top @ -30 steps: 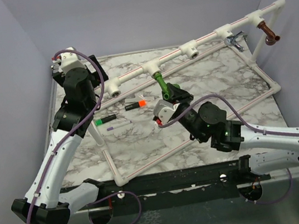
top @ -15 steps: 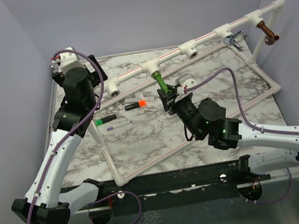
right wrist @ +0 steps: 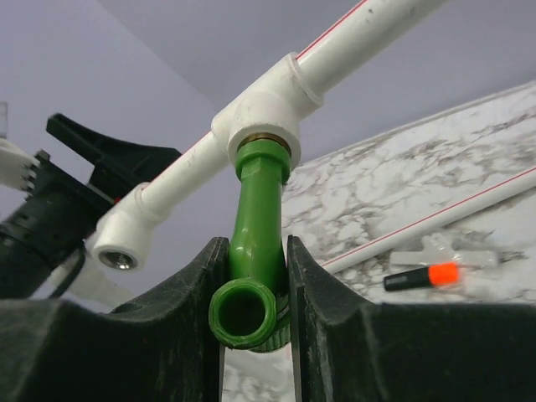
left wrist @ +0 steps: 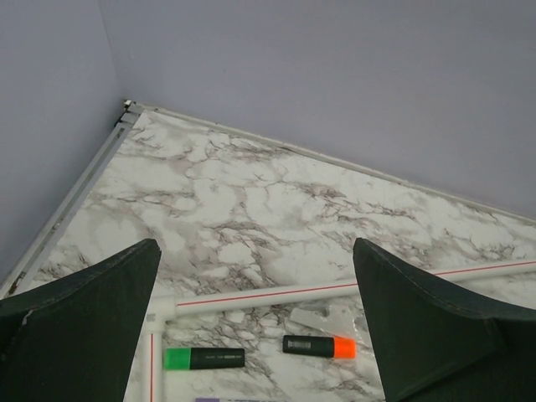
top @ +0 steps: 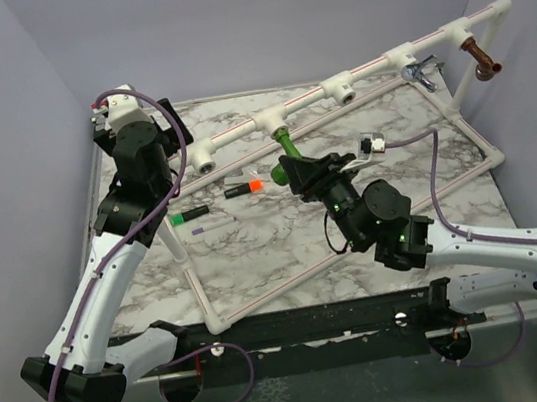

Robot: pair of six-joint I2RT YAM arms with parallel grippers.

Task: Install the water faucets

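The green faucet [top: 286, 145] hangs from a white tee [top: 270, 120] on the raised pipe. In the right wrist view its threaded end sits in the tee [right wrist: 266, 105] and its body [right wrist: 254, 243] lies between my fingers. My right gripper [top: 300, 168] is shut on it. The chrome faucet [top: 420, 71] and the copper-brown faucet [top: 483, 58] hang from tees further right. My left gripper [top: 130, 115] is open and empty at the far left, above the table; its fingers [left wrist: 75, 331] frame two marker pens.
A white pipe frame [top: 263, 298] lies on the marble table. Two empty tees [top: 204, 162] [top: 343, 89] face forward. An orange-capped marker [top: 243, 188], a green-capped marker [top: 189, 215] and a purple pen [top: 214, 226] lie left of centre. A purple cable loops over the right arm.
My right wrist has rolled while shut on the green faucet; the white wrist block swung from the left side to the right, and the faucet has turned in its tee. The left arm has not moved.
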